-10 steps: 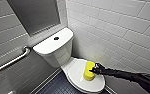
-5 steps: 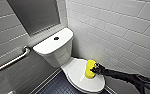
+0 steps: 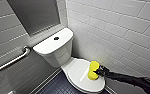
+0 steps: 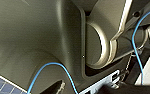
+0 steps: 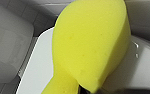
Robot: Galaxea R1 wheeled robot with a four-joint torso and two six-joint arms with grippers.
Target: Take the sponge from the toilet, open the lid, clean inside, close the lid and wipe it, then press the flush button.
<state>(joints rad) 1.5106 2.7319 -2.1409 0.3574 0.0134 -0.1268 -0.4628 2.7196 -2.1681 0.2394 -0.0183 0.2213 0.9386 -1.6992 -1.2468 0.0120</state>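
**Right gripper, sponge in grasp, on the closed lid**

Item 1. The right gripper (image 3: 99, 72) is clamping the sponge (image 3: 93, 70) by its narrow middle, with the dark arm reaching in from the lower right of the head view.

Item 2. The sponge, bright yellow with rounded ends, is standing on edge on the lid (image 3: 79, 72), on the side nearest the tiled wall (image 3: 121, 32). It appears to be touching the lid's surface. In the right wrist view the sponge (image 5: 91, 47) is looming large, with the white lid (image 5: 38, 67) showing beneath it.

Item 3. The lid is lying flat and shut over the bowl of the toilet (image 3: 63, 56).

Item 4. The flush button (image 3: 56, 38), small, round and dark, is sitting on top of the tank, well apart from the sponge.

Item 5. A metal grab bar (image 3: 12, 61) is running along the grey wall beside the tank. Dark tiled floor (image 3: 57, 86) is lying below the bowl.

Item 6. In the left wrist view a blue cable (image 4: 53, 65) is curving across dark robot casing.
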